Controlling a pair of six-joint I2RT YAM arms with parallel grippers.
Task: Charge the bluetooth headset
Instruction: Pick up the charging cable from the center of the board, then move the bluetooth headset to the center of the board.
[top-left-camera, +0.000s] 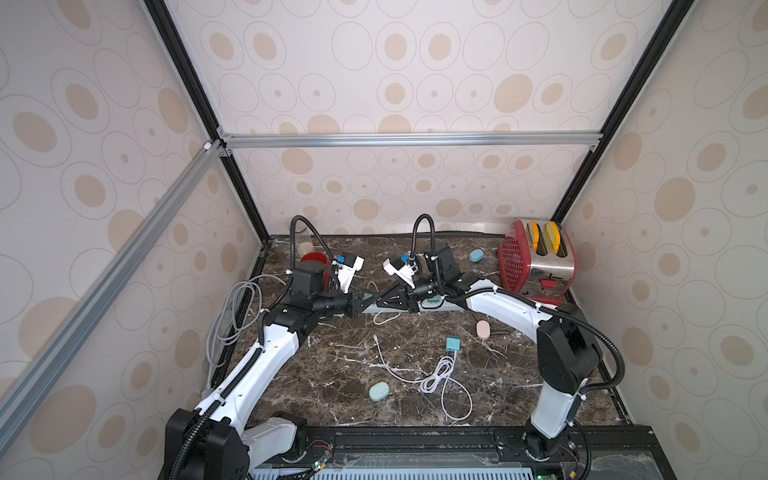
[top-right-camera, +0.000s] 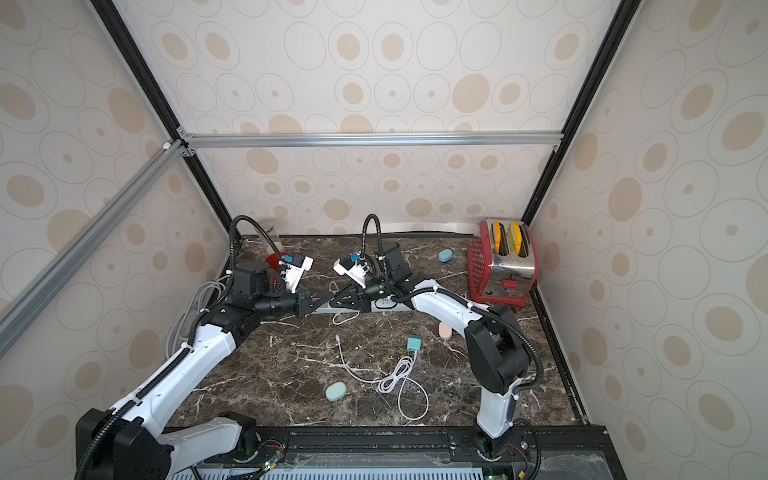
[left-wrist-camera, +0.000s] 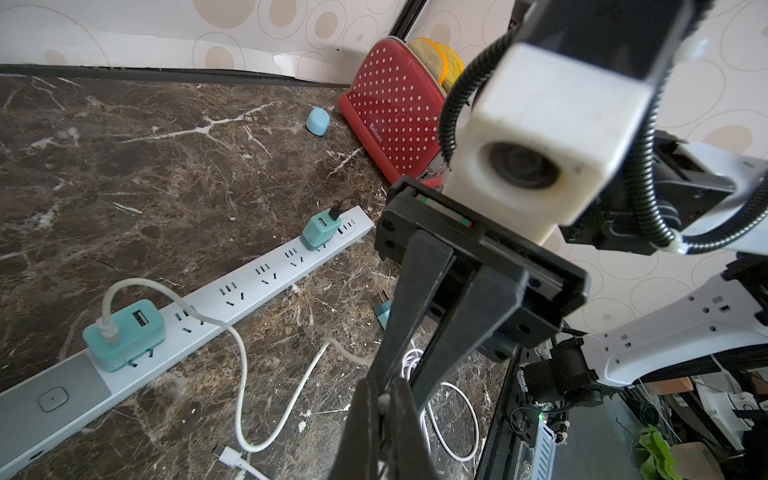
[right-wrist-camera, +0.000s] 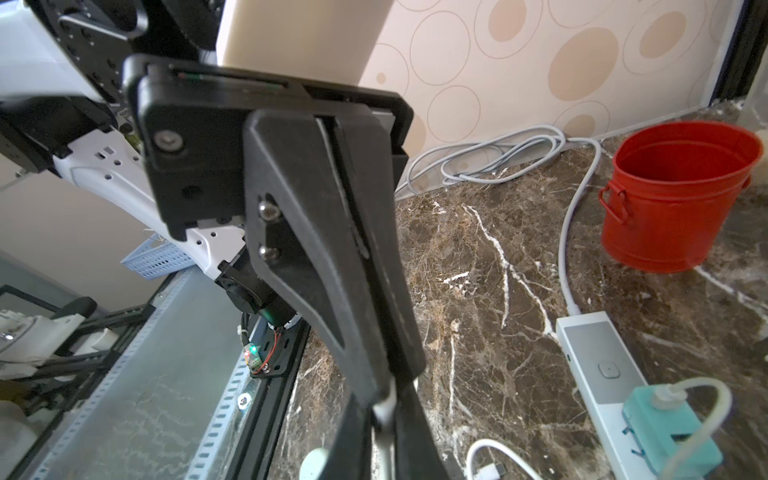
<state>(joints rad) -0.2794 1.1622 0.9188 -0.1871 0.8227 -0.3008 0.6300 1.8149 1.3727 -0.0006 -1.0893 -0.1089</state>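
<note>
Mint-green oval headset case lies well clear of the jaws, base side. Left gripper and right gripper look clamped tip-to-tip on the white cable. Case seems light, hard, slippery, so grab its narrow sides.

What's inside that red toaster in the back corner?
The red toaster holds an orange-edged slice and a yellow-edged slice, one per slot, tops poking out. Their lower parts and the slot bottoms are hidden.
</note>
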